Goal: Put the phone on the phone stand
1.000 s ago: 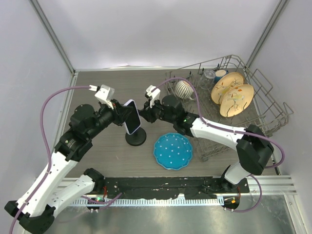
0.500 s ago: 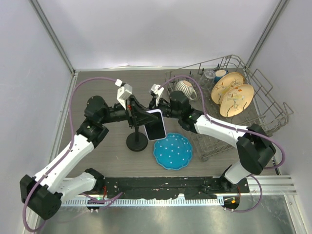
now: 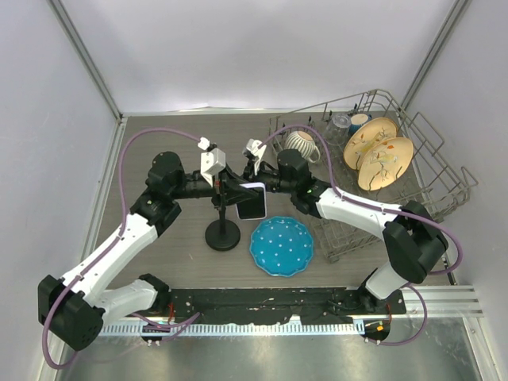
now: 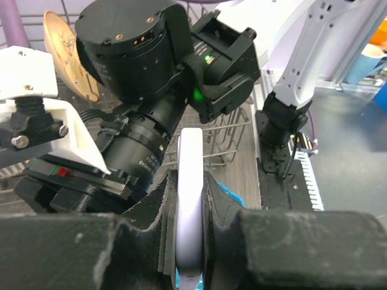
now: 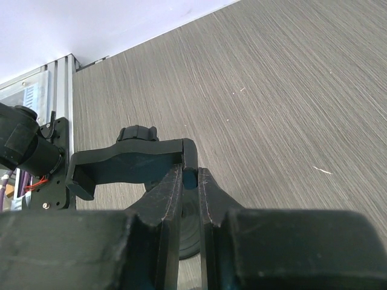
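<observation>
My left gripper [image 3: 232, 193] is shut on the phone [image 3: 253, 203], black screen with a pale edge, and holds it in the air right of the stand's post. In the left wrist view the phone [image 4: 189, 199] stands edge-on between my fingers [image 4: 158, 211]. The black phone stand has its round base [image 3: 223, 236] on the table. My right gripper [image 3: 246, 183] is shut on the stand's clamp arm [image 5: 130, 162] at the top; its base [image 5: 188, 232] shows below the jaws. The two grippers are close together above the stand.
A blue dotted plate [image 3: 282, 244] lies just right of the stand, under the phone. A wire dish rack [image 3: 432, 186] at the right holds two tan plates [image 3: 379, 159], a striped mug [image 3: 300, 145] and cups. White walls surround the table.
My left gripper carried the phone from above the stand's left side to its right, then drew it up and back a little toward the clamp. The right gripper stayed at the clamp.
</observation>
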`<state>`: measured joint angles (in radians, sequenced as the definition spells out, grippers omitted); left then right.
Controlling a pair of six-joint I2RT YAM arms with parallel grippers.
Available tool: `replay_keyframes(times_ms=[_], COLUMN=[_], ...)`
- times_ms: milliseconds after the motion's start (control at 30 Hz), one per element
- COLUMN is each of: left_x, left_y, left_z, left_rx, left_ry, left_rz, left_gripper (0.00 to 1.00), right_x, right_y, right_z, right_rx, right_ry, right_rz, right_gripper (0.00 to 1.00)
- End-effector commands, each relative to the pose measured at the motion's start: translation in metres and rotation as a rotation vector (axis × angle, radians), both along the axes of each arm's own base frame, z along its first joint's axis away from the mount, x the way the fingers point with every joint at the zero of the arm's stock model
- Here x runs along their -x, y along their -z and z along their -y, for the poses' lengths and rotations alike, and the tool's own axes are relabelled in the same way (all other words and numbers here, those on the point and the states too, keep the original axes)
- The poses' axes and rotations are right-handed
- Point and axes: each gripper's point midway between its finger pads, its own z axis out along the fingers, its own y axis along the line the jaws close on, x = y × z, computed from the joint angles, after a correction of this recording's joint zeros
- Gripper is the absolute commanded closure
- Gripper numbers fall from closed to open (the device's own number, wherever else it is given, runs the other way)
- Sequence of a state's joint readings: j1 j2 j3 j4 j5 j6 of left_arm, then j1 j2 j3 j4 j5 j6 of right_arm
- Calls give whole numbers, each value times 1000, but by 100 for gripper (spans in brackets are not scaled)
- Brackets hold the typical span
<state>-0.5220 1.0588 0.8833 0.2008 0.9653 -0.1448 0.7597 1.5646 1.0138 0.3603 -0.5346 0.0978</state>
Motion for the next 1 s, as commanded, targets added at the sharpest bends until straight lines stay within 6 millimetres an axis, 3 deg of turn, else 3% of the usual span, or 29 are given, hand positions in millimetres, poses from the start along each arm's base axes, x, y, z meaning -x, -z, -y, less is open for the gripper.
replay_keyframes(times_ms=[0, 200, 433, 733, 967], left_x=[-17, -35, -38, -53, -62], left_y=[-9, 3, 15, 14, 13], left_z=[-2, -3, -14, -24, -26], left_rx=[9, 14, -28, -21, -14], left_ry=[-44, -122, -193, -256, -266], left_rz=[166, 149, 164, 178, 166], left_gripper=[100, 100, 100, 100, 100], right_x=[4, -1, 0, 17, 18], right_y=[-41, -34, -31, -31, -29], right_z=[-5, 0, 0, -1, 1], right_rx=[-112, -107, -78, -89, -73], right_ry=[-37, 4, -12, -98, -111], right_rz=[94, 117, 114, 128, 141], right_gripper=[99, 99, 99, 99, 99])
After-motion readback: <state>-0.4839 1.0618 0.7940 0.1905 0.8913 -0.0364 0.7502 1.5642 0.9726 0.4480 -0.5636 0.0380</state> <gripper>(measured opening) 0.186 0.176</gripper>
